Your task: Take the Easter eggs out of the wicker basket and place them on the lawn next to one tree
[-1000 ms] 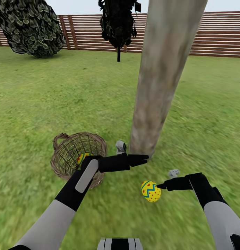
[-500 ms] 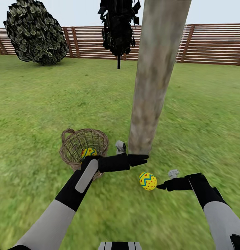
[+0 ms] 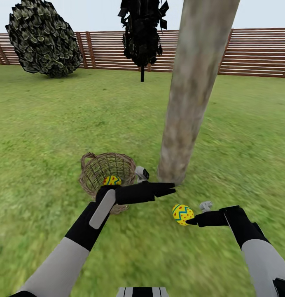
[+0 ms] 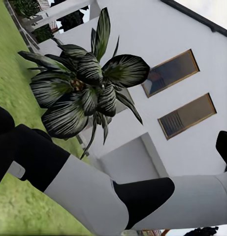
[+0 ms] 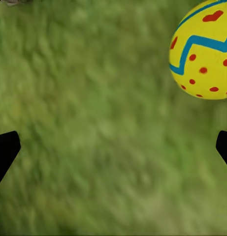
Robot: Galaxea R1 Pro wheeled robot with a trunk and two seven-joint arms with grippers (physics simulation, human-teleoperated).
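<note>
We have one Easter egg [image 3: 183,214] lying on the lawn [image 3: 56,123] at about five o'clock from the tree [image 3: 188,103], near its foot. Our right gripper [image 3: 191,221] sits just beside it with jaws apart and holding nothing, presumably because the egg is where we want it. Another egg [image 3: 112,180] lies in the wicker basket [image 3: 93,175], at nine o'clock from the trunk, and our left gripper [image 3: 169,189] reaches over its near rim toward the tree; we cannot tell how its jaws stand.

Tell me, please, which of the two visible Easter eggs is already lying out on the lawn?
The Easter egg by the right pincer, on the grass near the tree; the other egg sits inside the wicker basket.
</note>
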